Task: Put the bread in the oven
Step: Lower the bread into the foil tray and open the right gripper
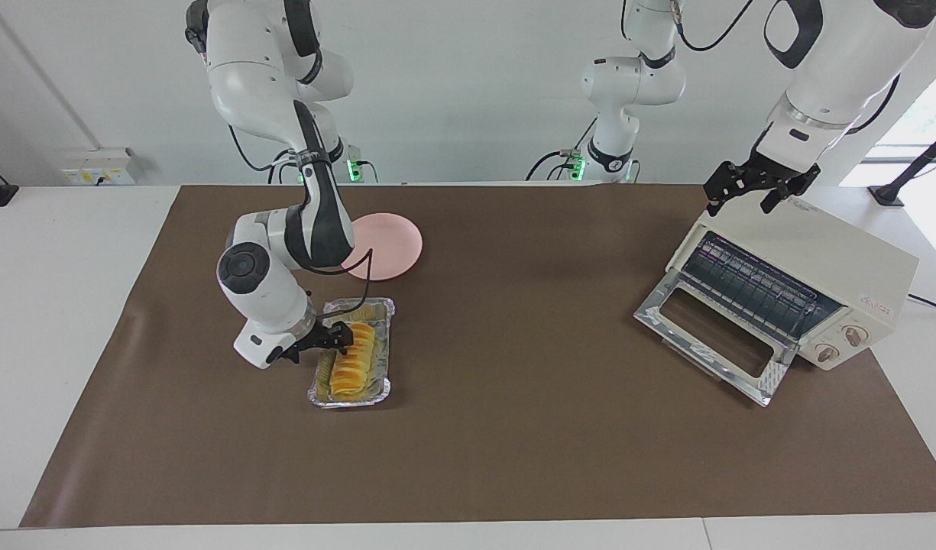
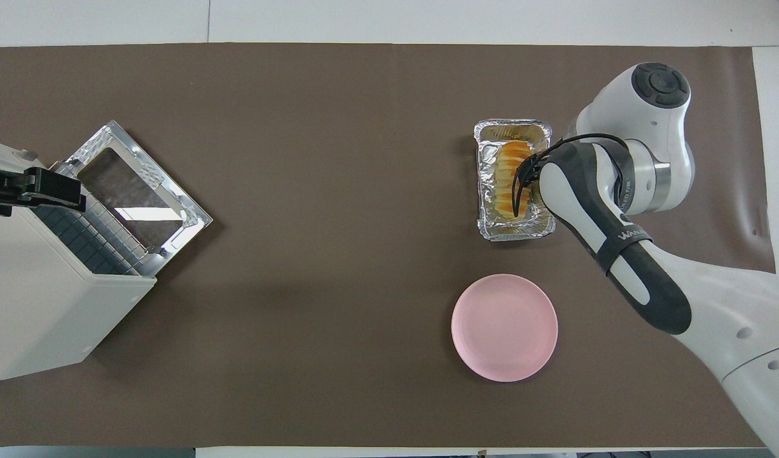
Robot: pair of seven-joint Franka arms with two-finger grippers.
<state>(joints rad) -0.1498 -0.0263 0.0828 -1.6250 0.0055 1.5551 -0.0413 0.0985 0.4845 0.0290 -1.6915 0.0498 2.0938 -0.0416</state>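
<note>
Two claws are spread. The right claw (image 1: 338, 336) straddles the foil tray's side rim beside the bread, at the loaf's end nearer the robots; its long axis runs away from them. The left claw (image 1: 750, 186) waits over the oven (image 1: 834, 267), door down. The overhead view hides contact; the facing view shows fingers low at the rim.

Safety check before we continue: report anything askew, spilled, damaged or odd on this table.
Nothing spilled or damaged. The oven sits at an angle to the table edge, door dropped open. The bread lies in its foil tray, the pink plate bare.
</note>
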